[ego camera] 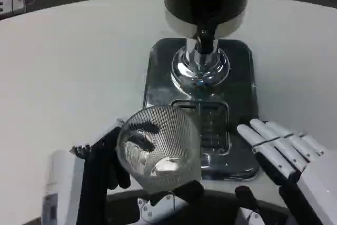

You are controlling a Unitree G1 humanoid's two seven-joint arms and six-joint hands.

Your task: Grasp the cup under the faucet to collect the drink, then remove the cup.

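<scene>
Presently, cup [159, 146]: gripped by left hand [100, 167], near and left of the faucet [202, 43].
Right hand [295, 162]: fingers apart, holding nothing.

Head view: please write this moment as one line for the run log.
left hand: holds glass cup | cup: near drip tray, short of faucet | right hand: open, beside tray

Ribbed clear glass cup [159, 146]; glossy chrome dispenser base [200, 67]; matt white table [73, 72]
</scene>
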